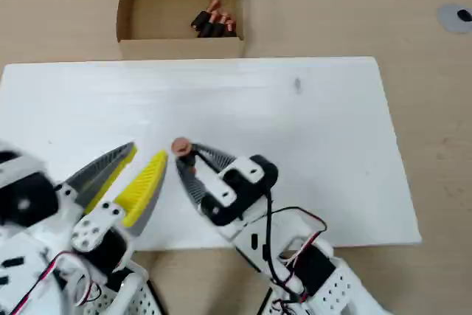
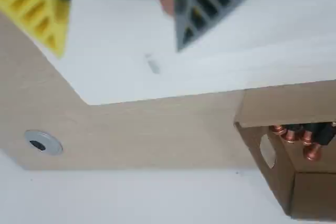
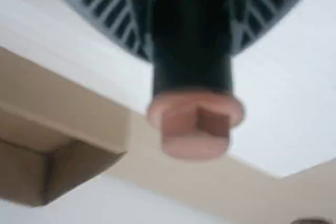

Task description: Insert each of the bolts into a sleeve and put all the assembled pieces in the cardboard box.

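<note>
Yellow-and-grey left hand is spread wide with nothing held, well short of the brown cardboard box. Grey right hand is clamped on a black sleeve with copper bolt inserted, also short of the box. Several assembled pieces are already boxed. The held piece is judged still to be delivered.

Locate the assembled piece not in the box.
High view: the piece is in the jaws of the right gripper, over the white board, beside the left gripper.
</note>
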{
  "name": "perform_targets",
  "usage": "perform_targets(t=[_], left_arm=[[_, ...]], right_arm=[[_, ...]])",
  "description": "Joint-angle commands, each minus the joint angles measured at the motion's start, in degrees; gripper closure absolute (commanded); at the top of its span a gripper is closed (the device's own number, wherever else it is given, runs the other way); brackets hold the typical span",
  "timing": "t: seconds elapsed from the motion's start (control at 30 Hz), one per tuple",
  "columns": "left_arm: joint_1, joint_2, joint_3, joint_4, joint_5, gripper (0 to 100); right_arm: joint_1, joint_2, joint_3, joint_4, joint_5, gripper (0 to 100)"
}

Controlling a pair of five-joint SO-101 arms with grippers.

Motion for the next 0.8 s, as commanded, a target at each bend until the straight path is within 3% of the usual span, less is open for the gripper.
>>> perform_targets(t=[0.0,0.07,0.2,0.4,0.5,0.77], left_arm=[[0.3,0.8,-3.4,4.6,-0.1,85],[-0.3,0.7,-3.4,8.8,-2.4,86],[-5.7,0.7,-3.3,11.7,-13.5,90],[-15.4,0.3,1.7,11.4,-25.8,99],[-18.8,0.2,4.0,11.3,-26.8,99],[-20.7,0.1,9.9,11.4,-26.7,99]], right_arm=[[6.9,-1.8,-3.3,-1.1,-0.3,98.9],[10.8,-1.8,-6.1,-1.1,-0.4,98.9],[13.8,1.3,-15.4,-1.1,-0.3,98.9],[17.1,24.5,-37.3,-1.6,-2.1,98.9],[19.2,39.1,-50.2,-1.6,-5.8,98.9],[20.1,73.6,-71.6,-1.7,-6.2,98.8]])
